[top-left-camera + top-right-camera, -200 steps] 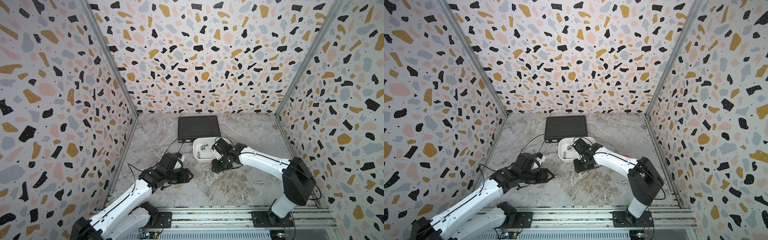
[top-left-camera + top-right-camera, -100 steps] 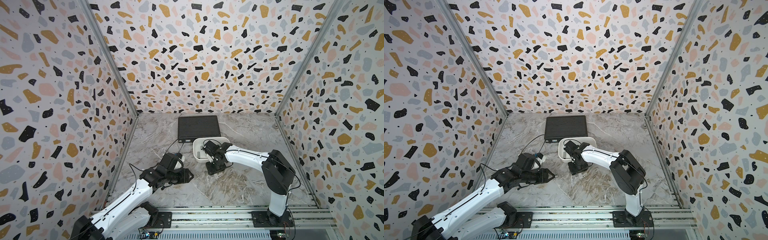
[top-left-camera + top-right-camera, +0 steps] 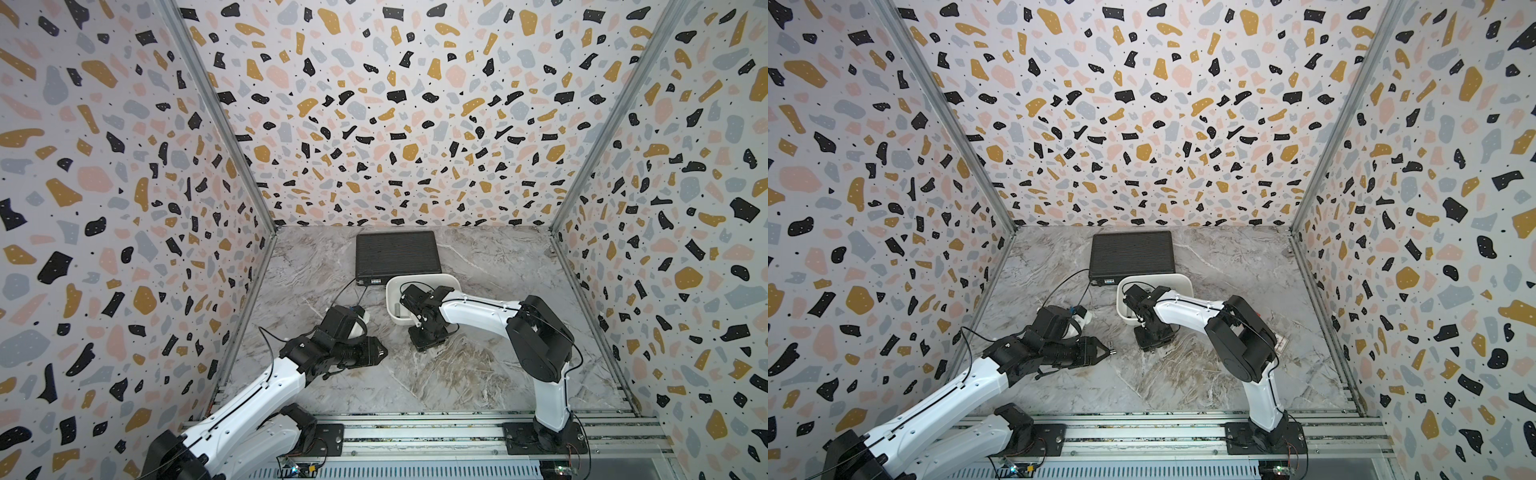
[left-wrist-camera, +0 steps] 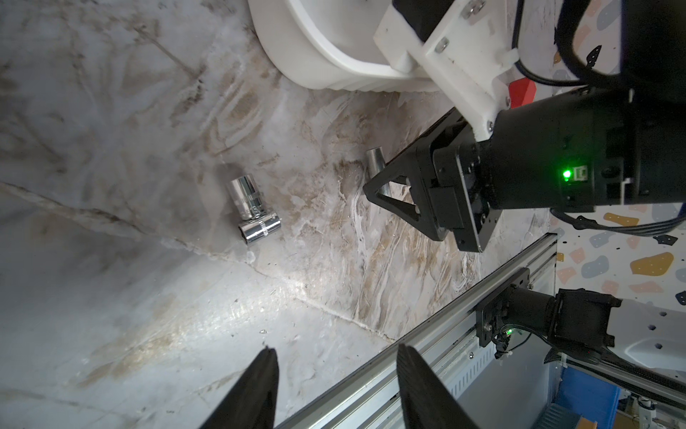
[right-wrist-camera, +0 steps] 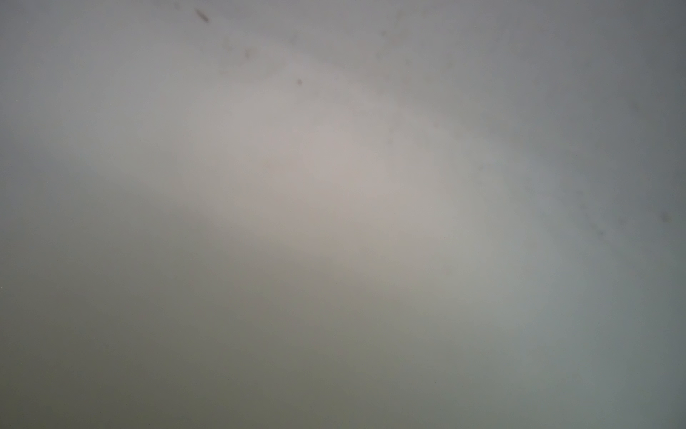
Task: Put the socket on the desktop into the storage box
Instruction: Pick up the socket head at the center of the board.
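Two chrome sockets [image 4: 248, 196] [image 4: 260, 229] lie touching each other on the marble desktop [image 3: 478, 374], seen in the left wrist view. A third socket [image 4: 374, 160] lies on its side at the fingertips of my right gripper [image 4: 371, 182], partly behind one finger. The right gripper [image 3: 428, 338] [image 3: 1152, 340] points down at the desktop, just in front of the white storage box [image 3: 419, 278] [image 3: 1154, 277] [image 4: 315, 55]. How its jaws stand is hidden, and the right wrist view is a grey blur. My left gripper [image 4: 334, 371] [image 3: 380, 353] hovers open and empty, short of the two sockets.
A black ribbed case [image 3: 397, 253] sits behind the box, with thin cables [image 3: 345, 286] running from it toward my left arm. The metal rail [image 3: 415, 428] lines the front edge. Speckled walls close in three sides. A small grey piece [image 3: 397, 309] shows inside the box.
My right arm has folded in. Its gripper has slid left along the box's front and dropped to the desktop by the box's front left corner. The left arm has stayed put.
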Tool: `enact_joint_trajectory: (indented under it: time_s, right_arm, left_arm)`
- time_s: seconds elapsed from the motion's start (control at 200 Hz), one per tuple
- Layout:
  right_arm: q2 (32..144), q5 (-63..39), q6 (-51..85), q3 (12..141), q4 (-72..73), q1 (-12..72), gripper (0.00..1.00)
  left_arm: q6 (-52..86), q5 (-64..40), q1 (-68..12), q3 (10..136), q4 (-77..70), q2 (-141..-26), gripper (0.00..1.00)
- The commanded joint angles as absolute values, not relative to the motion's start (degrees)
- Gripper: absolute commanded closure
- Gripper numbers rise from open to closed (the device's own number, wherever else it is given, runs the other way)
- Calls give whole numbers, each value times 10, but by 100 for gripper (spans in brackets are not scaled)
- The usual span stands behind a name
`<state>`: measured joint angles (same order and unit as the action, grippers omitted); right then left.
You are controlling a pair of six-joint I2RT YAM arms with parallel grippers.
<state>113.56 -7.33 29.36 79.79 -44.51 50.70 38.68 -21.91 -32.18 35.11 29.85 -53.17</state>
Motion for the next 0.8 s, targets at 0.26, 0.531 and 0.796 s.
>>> enact_joint_trajectory:
  time_s: [0.26,0.531,0.796]
  right_arm:
    - [1143,-71,294,800,-471,511,87]
    - [1119,-71,293,795,-469,510,87]
    - [1066,-64,287,788,-473,511,86]
  left_arm:
    - [389,-221,-319,346,278,-542,45]
    - [388,-219,-319,350,280,-544,45]
    - [387,-213,-319,359,281,-549,45]
